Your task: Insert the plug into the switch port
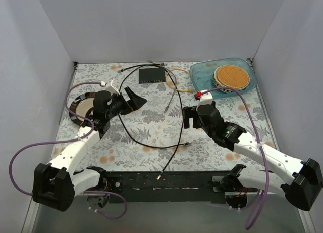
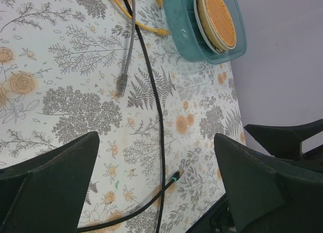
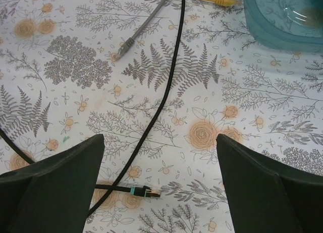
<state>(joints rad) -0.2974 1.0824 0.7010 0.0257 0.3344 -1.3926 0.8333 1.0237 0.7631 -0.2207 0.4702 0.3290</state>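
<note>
The black switch box (image 1: 152, 74) lies flat at the back middle of the table; its ports show in a row along its front edge. The plug (image 1: 185, 142), on a black cable with a teal band, lies loose on the floral cloth at table centre. It shows in the left wrist view (image 2: 174, 178) and the right wrist view (image 3: 151, 191). My left gripper (image 1: 135, 99) is open and empty, left of the switch and above the cable (image 2: 156, 137). My right gripper (image 1: 193, 115) is open and empty, just behind the plug, which lies between its fingers' line (image 3: 160, 139).
A teal tray (image 1: 202, 77) holding a round orange disc stands at the back right. A yellow cable (image 1: 176, 82) and a grey cable with its plug (image 1: 166, 107) lie near the switch. A cream plate (image 1: 75, 107) with a dark rim sits at the left. A second cable end (image 1: 159, 176) lies near the front edge.
</note>
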